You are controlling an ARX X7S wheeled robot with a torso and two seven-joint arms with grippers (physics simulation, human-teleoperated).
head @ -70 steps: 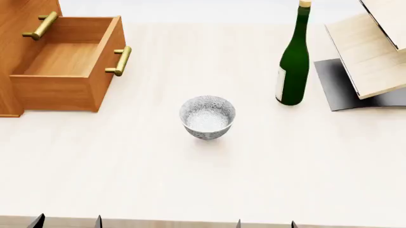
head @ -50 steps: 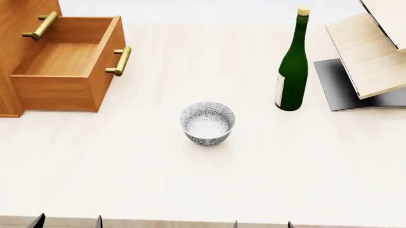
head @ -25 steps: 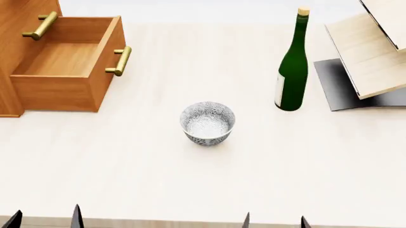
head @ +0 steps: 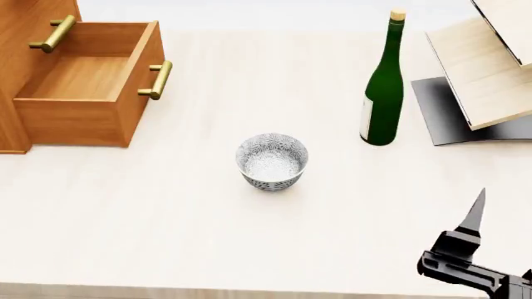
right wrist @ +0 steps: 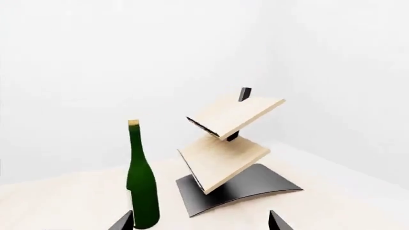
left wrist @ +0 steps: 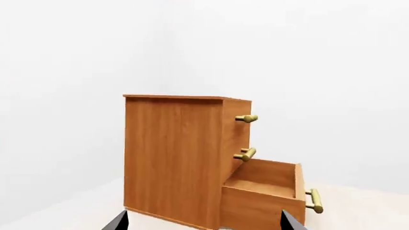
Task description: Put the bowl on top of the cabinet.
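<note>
The bowl (head: 272,161), white with a dense dark pattern, stands upright on the pale table near the middle of the head view, and nothing touches it. At the far left is the orange-brown cabinet (head: 17,43) with its bottom drawer (head: 83,81) pulled out. The left wrist view shows the whole cabinet (left wrist: 172,158), flat top bare. My left gripper (left wrist: 203,223) is open and faces the cabinet; it is out of the head view. My right gripper (right wrist: 200,223) is open and empty, and one of its fingers (head: 475,215) shows to the right of the bowl and nearer me.
A green wine bottle (head: 384,93) stands behind and to the right of the bowl. Pale tilted boards on a dark curved stand (head: 490,68) fill the far right corner. The table's front edge (head: 249,291) runs along the bottom of the head view.
The right arm has come up into the head view at the lower right. The left fingertips have dropped out of the bottom edge. The bowl has stayed put.
</note>
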